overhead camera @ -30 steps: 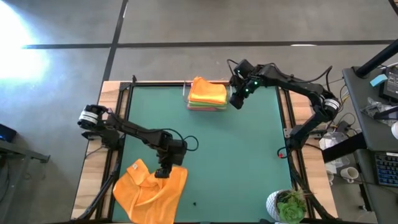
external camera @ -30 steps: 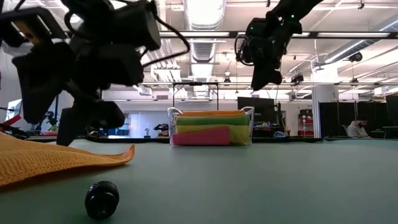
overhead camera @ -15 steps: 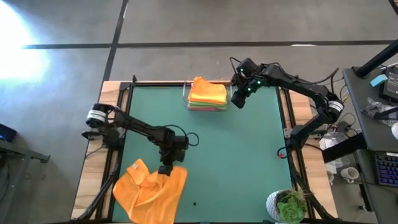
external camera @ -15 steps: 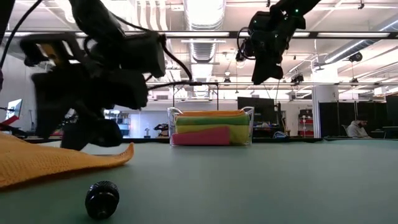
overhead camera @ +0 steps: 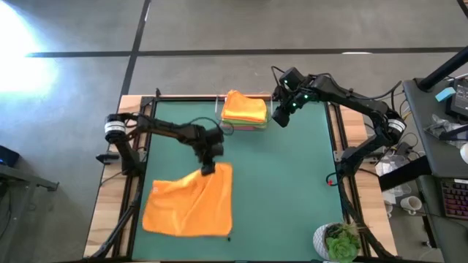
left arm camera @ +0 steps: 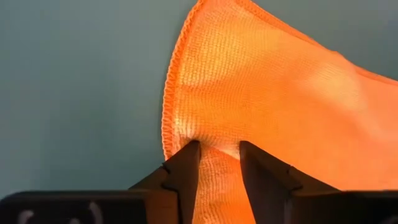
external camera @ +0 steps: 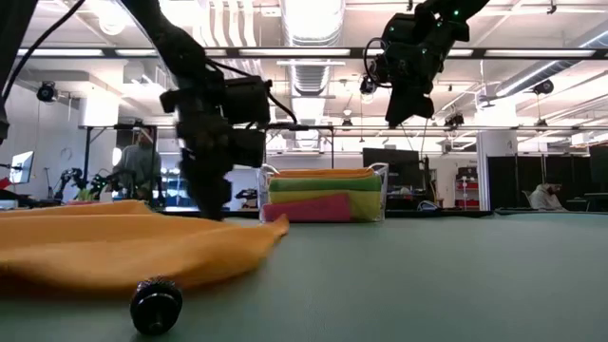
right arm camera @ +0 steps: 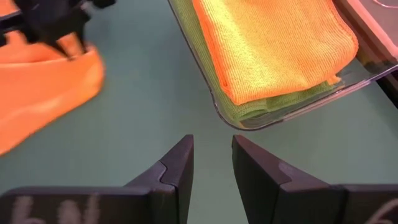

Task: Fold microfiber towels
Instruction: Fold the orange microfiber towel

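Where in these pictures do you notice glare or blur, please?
High view: a bright glare washes out the floor at upper left. Low view: ceiling lights blow out, and the small black knob nearest the lens looks soft. Left wrist view: the orange towel is sharp, its weave visible.

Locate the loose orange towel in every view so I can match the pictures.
High view: orange towel, near-left of mat.
Low view: left foreground.
Left wrist view: pinched by left gripper.
Right wrist view: far edge.
Shared landmark: clear tray.
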Controlling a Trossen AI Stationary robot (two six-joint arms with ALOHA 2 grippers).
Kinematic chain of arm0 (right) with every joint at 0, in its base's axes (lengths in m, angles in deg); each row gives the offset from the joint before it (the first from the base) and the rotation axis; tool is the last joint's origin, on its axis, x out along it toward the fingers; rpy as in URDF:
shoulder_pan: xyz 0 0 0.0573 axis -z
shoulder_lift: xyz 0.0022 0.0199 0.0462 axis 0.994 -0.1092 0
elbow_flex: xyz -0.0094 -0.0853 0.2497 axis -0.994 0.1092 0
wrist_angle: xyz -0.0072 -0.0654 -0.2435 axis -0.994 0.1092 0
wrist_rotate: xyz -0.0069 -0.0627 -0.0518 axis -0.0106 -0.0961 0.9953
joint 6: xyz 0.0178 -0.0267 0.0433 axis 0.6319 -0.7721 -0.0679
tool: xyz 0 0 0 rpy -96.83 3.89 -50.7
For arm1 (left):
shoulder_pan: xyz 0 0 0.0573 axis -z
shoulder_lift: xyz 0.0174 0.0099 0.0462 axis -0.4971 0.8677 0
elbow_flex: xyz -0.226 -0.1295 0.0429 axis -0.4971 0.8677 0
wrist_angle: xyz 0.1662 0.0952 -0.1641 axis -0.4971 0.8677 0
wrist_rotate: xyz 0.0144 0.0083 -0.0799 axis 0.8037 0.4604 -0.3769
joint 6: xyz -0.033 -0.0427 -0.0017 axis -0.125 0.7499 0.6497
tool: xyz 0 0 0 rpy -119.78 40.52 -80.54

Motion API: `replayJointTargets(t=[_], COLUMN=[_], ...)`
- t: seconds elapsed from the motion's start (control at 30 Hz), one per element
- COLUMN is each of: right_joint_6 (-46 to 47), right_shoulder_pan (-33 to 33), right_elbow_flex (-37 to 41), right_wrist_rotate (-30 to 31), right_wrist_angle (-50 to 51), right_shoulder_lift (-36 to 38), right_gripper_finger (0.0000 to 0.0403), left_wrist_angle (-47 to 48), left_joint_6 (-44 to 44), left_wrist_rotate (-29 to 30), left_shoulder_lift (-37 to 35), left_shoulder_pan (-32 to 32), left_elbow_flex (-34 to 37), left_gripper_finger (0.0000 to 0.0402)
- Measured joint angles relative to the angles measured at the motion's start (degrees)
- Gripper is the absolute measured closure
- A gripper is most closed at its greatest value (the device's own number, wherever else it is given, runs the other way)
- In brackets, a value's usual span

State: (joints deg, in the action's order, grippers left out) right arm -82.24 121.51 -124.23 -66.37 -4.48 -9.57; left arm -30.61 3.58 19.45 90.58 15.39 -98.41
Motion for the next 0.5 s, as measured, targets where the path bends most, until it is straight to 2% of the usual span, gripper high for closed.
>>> replayJointTargets(t=[0.1, 0.2, 0.33, 0.5], right_joint_6=[0.0, 0.0, 0.0, 0.0], right_shoulder_pan=[0.0, 0.0, 0.0, 0.0], right_elbow_flex=[0.0, 0.0, 0.0, 0.0], right_wrist_rotate=[0.0, 0.0, 0.0, 0.0], right_wrist_angle=[0.0, 0.0, 0.1, 1.5], right_shoulder_lift=[0.1, 0.1, 0.1, 0.1], right_gripper_finger=[0.0303, 0.0303, 0.0303, 0.0303], left_wrist_angle=[-2.1, -7.5, -15.7, -16.4], left_joint_6=[-0.1, 0.0, 1.2, 3.5], left_wrist_rotate=[5.6, 8.6, 9.7, 9.2], left_shoulder_lift=[0.2, 0.3, 0.3, -0.5], left_shoulder_pan=[-3.8, -7.2, -10.8, -12.5], left_elbow_flex=[-1.3, -1.7, -1.8, -3.7], left_gripper_finger=[0.0304, 0.0308, 0.0309, 0.0309])
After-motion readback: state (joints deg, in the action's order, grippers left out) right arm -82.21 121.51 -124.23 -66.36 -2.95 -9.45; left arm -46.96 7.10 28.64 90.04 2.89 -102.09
